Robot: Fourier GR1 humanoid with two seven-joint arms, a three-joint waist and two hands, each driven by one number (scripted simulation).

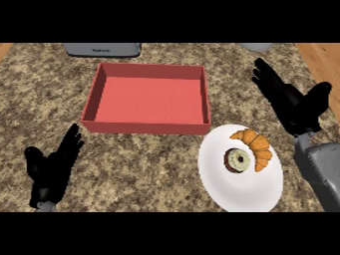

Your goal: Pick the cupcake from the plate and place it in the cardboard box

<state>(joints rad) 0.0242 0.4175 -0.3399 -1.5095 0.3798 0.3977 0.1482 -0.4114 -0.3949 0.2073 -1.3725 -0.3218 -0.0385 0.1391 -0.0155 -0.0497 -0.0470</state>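
Speckled worktop (150, 164) | right robot hand (294, 102) open, empty, beyond plate (239, 191) | draw back over cupcake (239, 160), clear of croissant (255, 147) | then red box (149, 99) | left robot hand (53, 167) open, resting

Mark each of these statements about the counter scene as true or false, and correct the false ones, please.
1. The red box holds nothing. True.
2. The cupcake already lies inside the box. False: it sits on the white plate, beside a croissant.
3. The right hand is curled round the cupcake. False: it is open, up and to the right of the plate, holding nothing.
4. The left hand is open at the view's lower left. True.
5. The plate stands to the left of the box. False: it is nearer the robot and to the right of it.
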